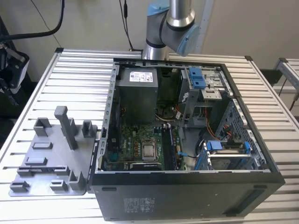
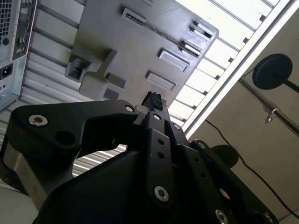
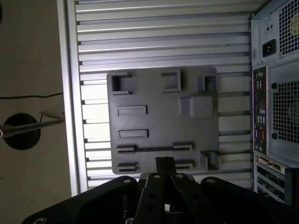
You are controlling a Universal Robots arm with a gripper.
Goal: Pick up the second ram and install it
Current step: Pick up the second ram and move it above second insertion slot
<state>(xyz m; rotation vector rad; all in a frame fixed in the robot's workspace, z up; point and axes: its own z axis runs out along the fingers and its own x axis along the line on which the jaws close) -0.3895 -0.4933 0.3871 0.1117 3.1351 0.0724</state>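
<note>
We find the gripper (image 3: pixel 164 163) hovering, fingers closed and empty, near the second ram (image 3: pixel 154 149), which stands on edge in the grey fixture (image 3: pixel 154 116) on the tabletop (image 3: pixel 163 42); a clean grasp, we judge, means centring squarely across its middle.

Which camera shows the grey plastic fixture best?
The first wrist view: it faces the grey fixture square-on, nearly whole. The second wrist view shows it slanted behind the end effector; the exterior view, obliquely beside the computer case.
</note>
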